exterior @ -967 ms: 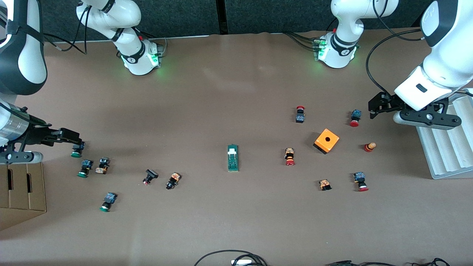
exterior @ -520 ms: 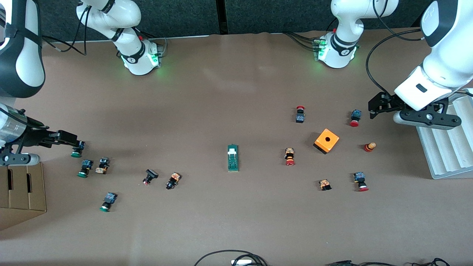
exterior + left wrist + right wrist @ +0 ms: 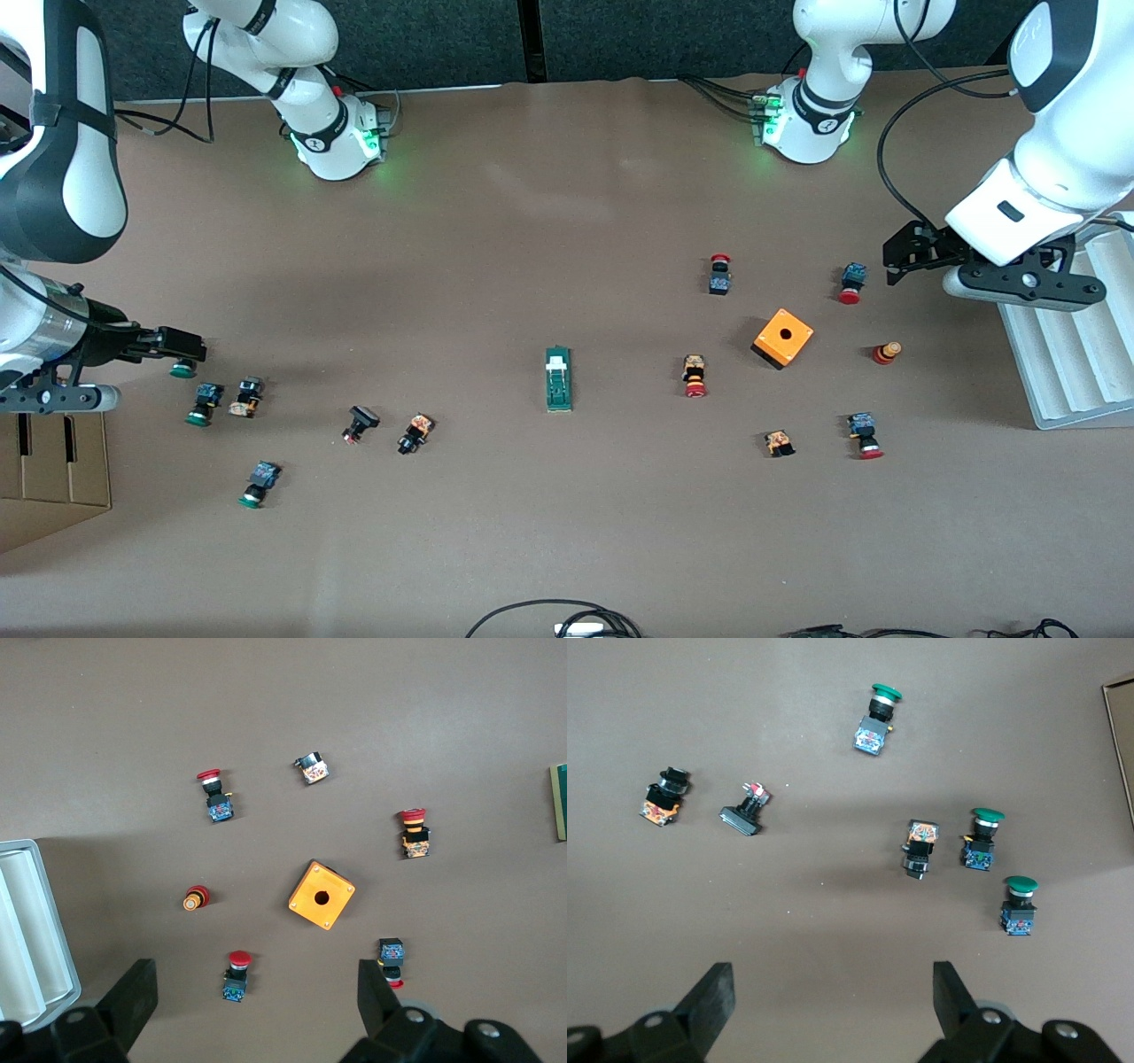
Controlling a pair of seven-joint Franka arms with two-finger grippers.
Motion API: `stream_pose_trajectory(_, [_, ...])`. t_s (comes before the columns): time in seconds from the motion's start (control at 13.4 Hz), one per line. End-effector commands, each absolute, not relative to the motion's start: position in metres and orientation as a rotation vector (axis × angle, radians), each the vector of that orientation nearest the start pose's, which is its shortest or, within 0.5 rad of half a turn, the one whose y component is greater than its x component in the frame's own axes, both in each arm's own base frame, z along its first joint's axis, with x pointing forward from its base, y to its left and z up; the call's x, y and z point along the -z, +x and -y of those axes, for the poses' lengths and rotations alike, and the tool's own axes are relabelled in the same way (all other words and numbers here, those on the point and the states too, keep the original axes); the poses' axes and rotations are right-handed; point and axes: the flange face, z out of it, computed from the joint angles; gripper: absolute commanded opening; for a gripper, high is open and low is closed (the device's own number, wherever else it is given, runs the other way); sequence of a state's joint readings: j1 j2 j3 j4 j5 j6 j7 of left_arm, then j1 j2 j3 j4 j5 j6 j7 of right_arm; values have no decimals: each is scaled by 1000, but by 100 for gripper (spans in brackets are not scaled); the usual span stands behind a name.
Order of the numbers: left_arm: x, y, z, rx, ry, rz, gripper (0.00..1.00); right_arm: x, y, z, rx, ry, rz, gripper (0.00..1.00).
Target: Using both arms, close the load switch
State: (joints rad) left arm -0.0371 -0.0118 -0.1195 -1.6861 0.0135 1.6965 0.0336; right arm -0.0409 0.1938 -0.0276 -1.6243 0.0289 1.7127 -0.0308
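Observation:
The load switch (image 3: 558,379), a narrow dark-green block with a white tab, lies flat at the middle of the table, apart from both grippers. Only its green edge (image 3: 560,802) shows in the left wrist view. My left gripper (image 3: 893,260) hangs open over the table at the left arm's end, above a red-capped push-button (image 3: 236,974); nothing is between its fingers (image 3: 133,999). My right gripper (image 3: 184,344) hangs open over a green-capped push-button (image 3: 183,369) at the right arm's end. In the right wrist view the right gripper (image 3: 833,994) has only bare table between its fingers.
An orange cube with a hole (image 3: 783,338) and several red push-buttons (image 3: 695,376) lie toward the left arm's end. Several green and black buttons (image 3: 205,403) lie toward the right arm's end. A white ribbed tray (image 3: 1072,354) and a cardboard box (image 3: 53,461) flank the table.
The right arm has shifted a little, its gripper staying over the green-capped buttons. The left arm and the load switch have not moved.

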Motion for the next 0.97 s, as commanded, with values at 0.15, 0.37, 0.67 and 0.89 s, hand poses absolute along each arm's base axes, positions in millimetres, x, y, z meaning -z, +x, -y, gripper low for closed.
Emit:
stream_pose_trajectory(0.15, [-592,556,88,43,-3110,-290,100,-503,614,33,-146,-3093,-53,100])
stream_pose_trajectory(0.37, [-592,556,88,43,-3110,-288,100,-504,615,36,-141,-3093,-57,100])
stream_pose_trajectory(0.67, [-593,556,89,45,-3112,-288,100,-499,618,36,-130,-3096,-58,100])
stream_pose_trajectory(0.89, [-593,556,89,47,-3112,-288,100,-489,625,38,-109,-3098,-72,100])
